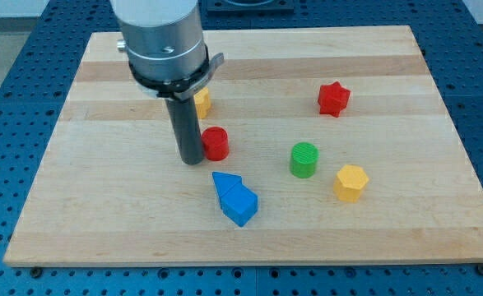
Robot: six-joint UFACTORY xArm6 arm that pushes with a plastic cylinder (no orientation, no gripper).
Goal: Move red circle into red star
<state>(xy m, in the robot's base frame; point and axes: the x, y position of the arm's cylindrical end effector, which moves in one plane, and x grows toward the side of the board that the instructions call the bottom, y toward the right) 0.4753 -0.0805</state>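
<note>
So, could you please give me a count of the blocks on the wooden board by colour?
Red: 2, the red circle and red star.
Yellow: 2, a yellow hexagon and a yellow block partly hidden behind the rod.
Blue: 2, a blue triangle touching a blue cube.
Green: 1 in view, a green cylinder.
Total: 7 in view.

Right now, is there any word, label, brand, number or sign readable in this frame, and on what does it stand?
None: no readable text anywhere in this view.
The wooden board is bare of marks.
The red circle, red star and other blocks carry no print.
The grey arm housing above my tip shows no legible label.
</note>
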